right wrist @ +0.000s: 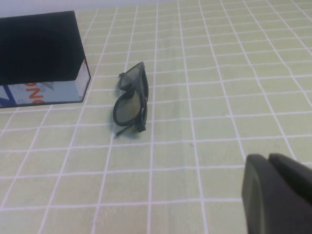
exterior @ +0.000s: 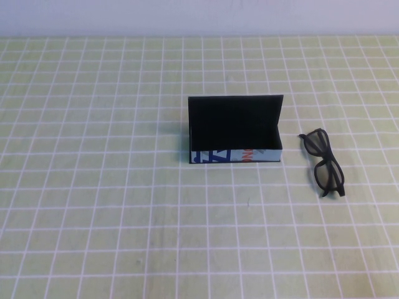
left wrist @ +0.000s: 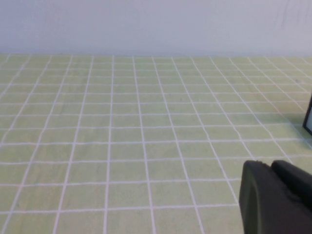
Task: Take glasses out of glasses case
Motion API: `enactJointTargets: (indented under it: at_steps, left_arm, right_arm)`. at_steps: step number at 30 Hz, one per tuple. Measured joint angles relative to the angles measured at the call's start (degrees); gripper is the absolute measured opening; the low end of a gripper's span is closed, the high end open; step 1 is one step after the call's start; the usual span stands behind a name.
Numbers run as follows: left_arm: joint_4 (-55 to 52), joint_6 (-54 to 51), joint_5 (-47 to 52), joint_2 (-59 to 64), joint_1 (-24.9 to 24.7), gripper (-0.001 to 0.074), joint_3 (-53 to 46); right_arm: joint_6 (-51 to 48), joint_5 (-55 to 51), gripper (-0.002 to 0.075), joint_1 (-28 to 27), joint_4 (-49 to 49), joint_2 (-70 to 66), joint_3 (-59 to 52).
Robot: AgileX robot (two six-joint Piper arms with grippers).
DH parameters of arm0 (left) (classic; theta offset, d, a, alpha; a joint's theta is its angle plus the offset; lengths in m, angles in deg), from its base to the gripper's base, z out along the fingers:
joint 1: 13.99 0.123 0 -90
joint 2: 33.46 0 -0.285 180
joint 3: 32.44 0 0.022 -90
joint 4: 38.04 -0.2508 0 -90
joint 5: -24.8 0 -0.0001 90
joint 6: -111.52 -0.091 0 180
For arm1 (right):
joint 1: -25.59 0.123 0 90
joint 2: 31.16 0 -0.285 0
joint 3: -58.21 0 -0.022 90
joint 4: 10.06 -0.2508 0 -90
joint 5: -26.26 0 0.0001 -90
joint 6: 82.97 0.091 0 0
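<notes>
From the high view: the glasses case (exterior: 235, 138) stands mid-table on the checked tablecloth (exterior: 93, 205) with its flap lid up, the interior dark and, as far as can be seen, empty. The glasses (exterior: 324, 163) lie folded flat on the cloth, just beside the case on the robot's right, not touching it. Neither arm shows here at all.

Over to the left wrist view: mostly bare cloth running off to the pale wall (left wrist: 156, 24). The left gripper (left wrist: 278, 200) shows only as a dark block at the frame's edge, hanging over open cloth with nothing near its tips; a sliver of the case peeks in far off to the side. Whether it is open or closed, I cannot tell.

Now the right wrist view: the right gripper (right wrist: 278, 195) hangs low in the foreground, and the glasses (right wrist: 130, 100) lie well ahead of its tips, with the case (right wrist: 44, 56) beyond them and off to one side. It has hold of nothing; how wide it is set, I cannot tell.

My read: the glasses are out, so the job looks finished or nearly so. The next move calls for little more than keeping both arms clear.
</notes>
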Motion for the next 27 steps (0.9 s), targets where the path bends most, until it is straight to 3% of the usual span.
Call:
enactJointTargets:
  at_steps: [3,7,9,16,22,27]
  left_arm:
    - [-19.14,20.02,-2.28,-0.1,0.0,-0.0003,0.0]
    - [-55.56,53.53,-0.64,-1.86,0.0,-0.0003,0.0]
    - [-63.65,60.87,2.71,-4.23,0.0,-0.0003,0.0]
    - [-73.53,66.5,13.29,-11.02,0.1,-0.0003,0.0]
    - [-74.84,67.47,21.21,-11.07,0.48,-0.0003,0.0]
    - [-74.9,67.75,22.0,-11.16,0.48,-0.0003,0.1]
  right_arm:
    - [0.07,0.0,-0.0018,0.0,0.0,0.0,0.0]
    - [0.07,0.0,-0.0018,0.0,0.0,0.0,0.0]
    - [0.07,0.0,-0.0018,0.0,0.0,0.0,0.0]
    - [0.07,-0.13,-0.0018,0.0,0.0,0.03,0.0]
    - [0.07,-0.13,-0.0018,0.0,0.0,0.13,0.0]
    - [0.07,-0.13,-0.0018,0.0,0.0,0.13,0.0]
